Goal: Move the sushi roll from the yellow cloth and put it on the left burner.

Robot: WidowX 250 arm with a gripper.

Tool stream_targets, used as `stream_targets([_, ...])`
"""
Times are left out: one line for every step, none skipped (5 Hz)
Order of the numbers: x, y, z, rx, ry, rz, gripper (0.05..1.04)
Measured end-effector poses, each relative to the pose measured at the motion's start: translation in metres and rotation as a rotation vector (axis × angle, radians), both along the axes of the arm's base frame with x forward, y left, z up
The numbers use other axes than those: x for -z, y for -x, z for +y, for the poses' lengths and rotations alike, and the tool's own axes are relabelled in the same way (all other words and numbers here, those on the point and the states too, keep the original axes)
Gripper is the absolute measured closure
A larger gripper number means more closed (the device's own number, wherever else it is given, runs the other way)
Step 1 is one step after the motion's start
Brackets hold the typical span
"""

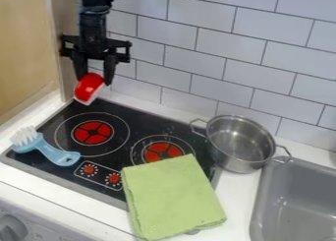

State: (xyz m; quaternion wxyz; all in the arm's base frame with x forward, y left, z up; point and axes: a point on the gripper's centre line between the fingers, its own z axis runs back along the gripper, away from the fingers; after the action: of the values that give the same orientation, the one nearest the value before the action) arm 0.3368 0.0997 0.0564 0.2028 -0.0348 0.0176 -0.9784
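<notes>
Pale wall tiles back the end effector, its 2 fingers partly apart, pinching the tilted red-and-white sushi roll.

Shiny metal pot, matt cloth.

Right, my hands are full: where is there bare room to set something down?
The left burner is bare mid-ring, between brush and right burner; so is the counter between cloth and sink. Crowded: around the right burner, with cloth and pot, and back left, under the gripper.
</notes>
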Motion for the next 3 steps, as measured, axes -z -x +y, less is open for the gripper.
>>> stream_targets([0.004,0.003,0.013,-0.036,-0.009,-0.012,0.555])
stream_targets([0.015,0.006,0.02,-0.069,-0.042,-0.013,0.555])
stream_targets([0.03,0.012,0.022,-0.086,-0.087,-0.035,0.555])
